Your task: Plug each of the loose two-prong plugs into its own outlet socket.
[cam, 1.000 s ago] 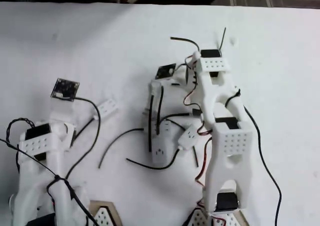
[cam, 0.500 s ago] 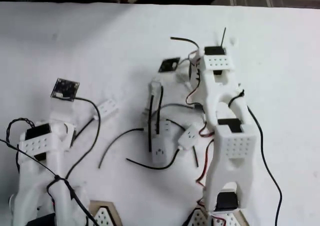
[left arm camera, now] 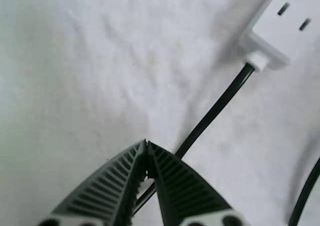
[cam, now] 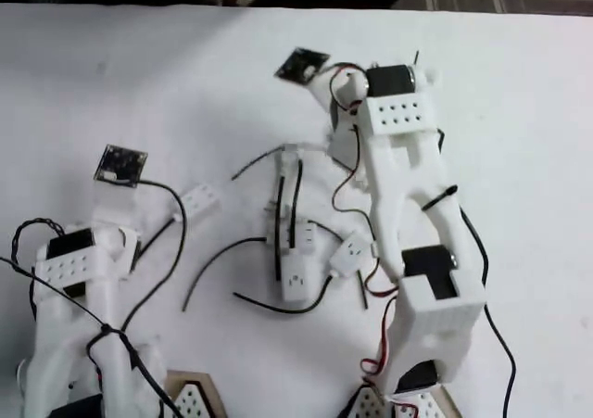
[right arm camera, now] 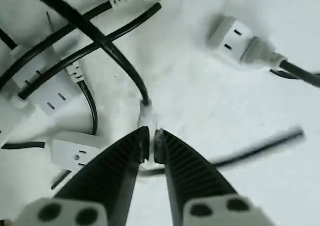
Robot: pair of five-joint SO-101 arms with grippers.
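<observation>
Since the earlier frames the right arm (cam: 408,186) has swung toward the far edge of the worktop (cam: 519,84), dragging a cord along. The right gripper (right arm camera: 150,136) has its fingers pinched on a small white two-prong plug (right arm camera: 146,117), near mid-worktop. The left gripper (left arm camera: 146,158) has its fingers fully together, clamping nothing we can see; a black cord (left arm camera: 215,110) passes beneath the tips. We judge the step to be carrying the plug. Next it needs its prongs aligned to a free outlet socket (cam: 199,198).
</observation>
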